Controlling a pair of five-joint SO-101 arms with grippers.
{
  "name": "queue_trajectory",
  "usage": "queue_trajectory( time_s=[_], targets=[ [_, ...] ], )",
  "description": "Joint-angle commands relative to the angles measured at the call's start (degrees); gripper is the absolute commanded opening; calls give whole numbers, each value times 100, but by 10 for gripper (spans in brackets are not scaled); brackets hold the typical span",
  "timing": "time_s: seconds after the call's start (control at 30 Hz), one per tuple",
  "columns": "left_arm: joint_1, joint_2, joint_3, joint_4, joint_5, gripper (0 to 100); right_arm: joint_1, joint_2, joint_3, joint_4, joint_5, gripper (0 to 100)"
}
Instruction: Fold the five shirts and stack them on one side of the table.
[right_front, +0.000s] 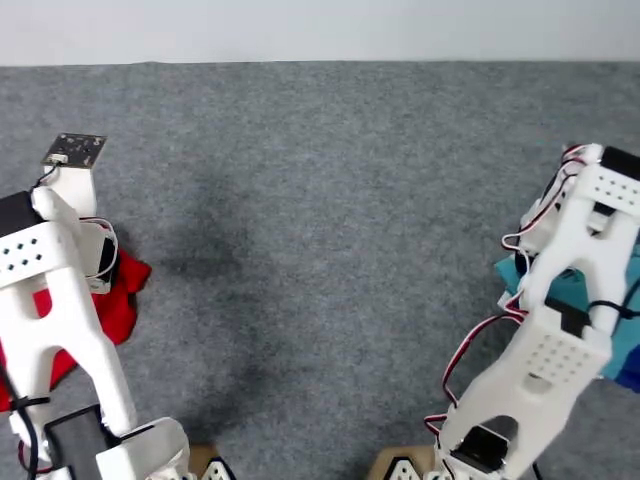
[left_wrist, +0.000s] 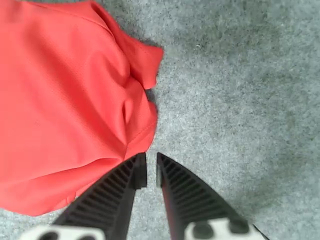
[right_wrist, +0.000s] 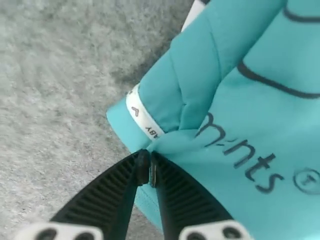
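The right fingers (right_wrist: 117, 192) are clamped on a fold at the edge of the teal shirt (right_wrist: 240, 100), which lies at the bench's (right_front: 330, 200) right edge. The left fingers (left_wrist: 115, 192) are almost together with nothing between them. Their tips sit just beside the red shirt (left_wrist: 65, 110), at the bench's left edge.

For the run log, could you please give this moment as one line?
left gripper: slightly open, at red shirt edge | right gripper: shut on teal shirt edge
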Motion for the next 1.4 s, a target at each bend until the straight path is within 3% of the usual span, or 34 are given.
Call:
queue_trajectory(
  time_s=[0.0, 0.43, 0.7, 0.87, 1.1, 1.37],
  targets=[
    [62, -176, 4, -26, -18, 43, -110, -708, -79, 207, 53, 9],
    [62, -176, 4, -26, 0, 43, -400, -804, -44, 13, 62, 13],
    [62, -176, 4, -18, 9, 43, -259, -224, -44, 215, 62, 214],
    [62, -176, 4, -18, 9, 43, -224, 75, -44, 215, 62, 173],
    [62, -176, 4, -18, 9, 43, -198, 409, -53, 215, 62, 11],
    [62, -176, 4, -18, 9, 43, -198, 13, -79, 215, 62, 9]
  ],
)
